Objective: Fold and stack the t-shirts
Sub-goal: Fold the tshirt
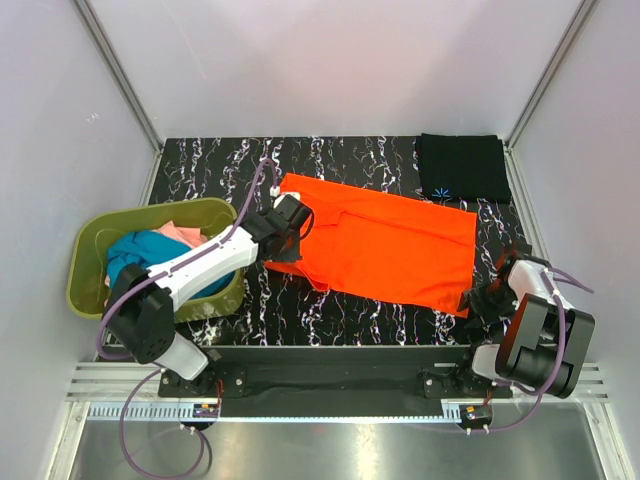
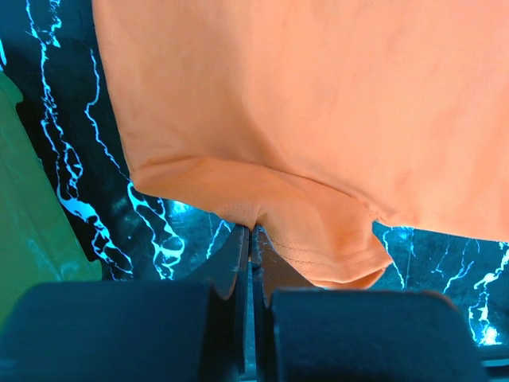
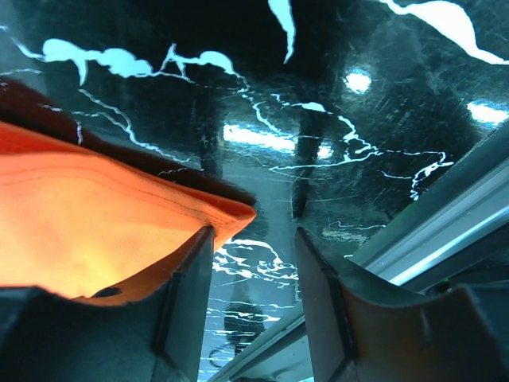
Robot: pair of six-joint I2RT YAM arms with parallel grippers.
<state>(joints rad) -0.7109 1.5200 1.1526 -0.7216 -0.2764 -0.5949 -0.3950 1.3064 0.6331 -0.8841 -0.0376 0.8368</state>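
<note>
A bright orange t-shirt (image 1: 390, 245) lies spread flat on the black marbled table (image 1: 210, 170). My left gripper (image 1: 287, 238) is at its left side, shut on a puckered bit of the orange cloth (image 2: 254, 225) beside the sleeve (image 2: 334, 255). My right gripper (image 1: 478, 298) is low at the shirt's near right corner with its jaws open. That corner (image 3: 235, 211) pokes past the tip of the left finger (image 3: 191, 270) into the gap at the right gripper (image 3: 254, 239). A folded black t-shirt (image 1: 462, 167) with a small light-blue mark lies at the back right.
An olive-green basket (image 1: 85, 235) stands at the left, holding a teal shirt (image 1: 135, 250) and a pink one (image 1: 180, 232); its wall (image 2: 24, 207) is close to my left gripper. A metal rail (image 3: 445, 231) runs along the table's near edge. White walls enclose the table.
</note>
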